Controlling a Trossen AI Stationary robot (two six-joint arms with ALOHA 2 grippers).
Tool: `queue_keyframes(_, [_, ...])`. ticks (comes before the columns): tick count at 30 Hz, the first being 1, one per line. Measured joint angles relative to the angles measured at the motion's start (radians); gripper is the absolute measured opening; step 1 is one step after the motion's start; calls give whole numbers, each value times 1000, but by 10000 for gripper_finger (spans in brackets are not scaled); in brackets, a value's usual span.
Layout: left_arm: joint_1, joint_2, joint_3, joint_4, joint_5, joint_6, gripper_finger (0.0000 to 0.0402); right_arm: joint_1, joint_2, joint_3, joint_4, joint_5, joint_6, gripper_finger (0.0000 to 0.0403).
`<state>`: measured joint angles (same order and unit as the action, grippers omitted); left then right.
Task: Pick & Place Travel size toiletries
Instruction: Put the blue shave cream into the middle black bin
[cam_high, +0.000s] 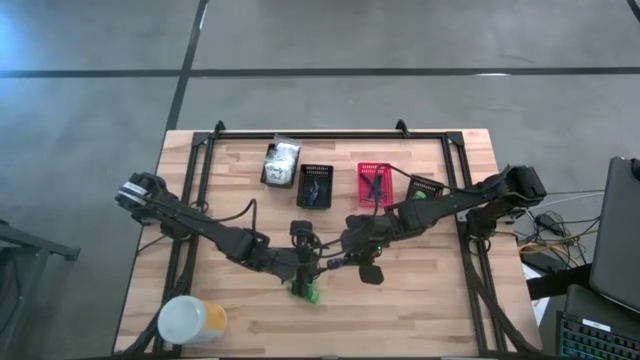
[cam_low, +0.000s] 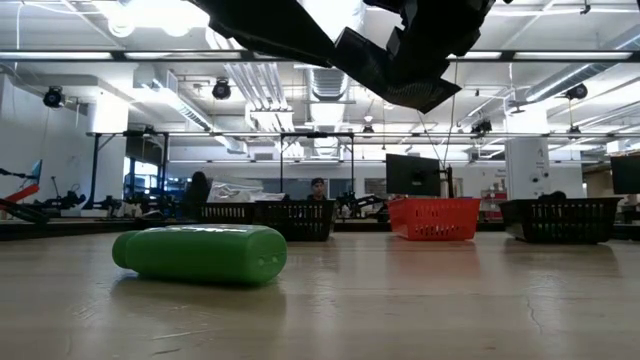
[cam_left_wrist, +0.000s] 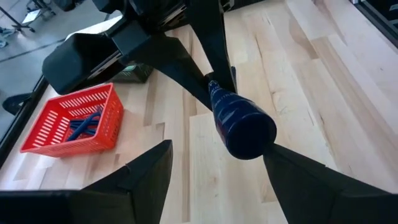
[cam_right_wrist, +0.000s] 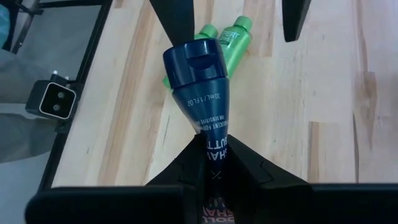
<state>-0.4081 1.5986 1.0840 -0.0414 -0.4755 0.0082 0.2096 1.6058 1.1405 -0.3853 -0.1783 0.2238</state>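
While the right tool (cam_right_wrist: 211, 163) has its fingers closed on the crimped flat end of a dark blue tube (cam_right_wrist: 200, 87), cap end pointing away from the wrist, the tube hangs above the middle of the wooden surface (cam_high: 420, 300), clear of the boards; the left tool (cam_left_wrist: 214, 180) faces it, fingers spread wide on either side of the blue cap with nothing between them touching, so this looks like a hand-over from one arm to the other, or the left simply waiting there; I cannot say which.

Two green bottles (cam_high: 308, 292) lie side by side on the surface under the left tool, at about six o'clock from the surface centre. Four baskets stand in a row toward twelve o'clock: a black one holding white packets (cam_high: 281, 162), a second black basket (cam_high: 315, 186), a red basket (cam_high: 374, 184) with thin blue items in it, and a black basket (cam_high: 423, 188) at about two o'clock with something green inside. A white-and-yellow tub (cam_high: 190, 321) sits at the seven o'clock corner.

To do this step well, the left fingers should close around the tube's thick cap end, squarely and before the right lets go; the right should hold steady and level, releasing only once the grip is firm; otherwise the tube could drop onto the boards below.
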Motion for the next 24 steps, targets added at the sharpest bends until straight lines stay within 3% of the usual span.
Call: queue_keyframes(24, [11, 2, -5, -11, 14, -10, 259, -2, 0, -18, 39, 6, 14, 48])
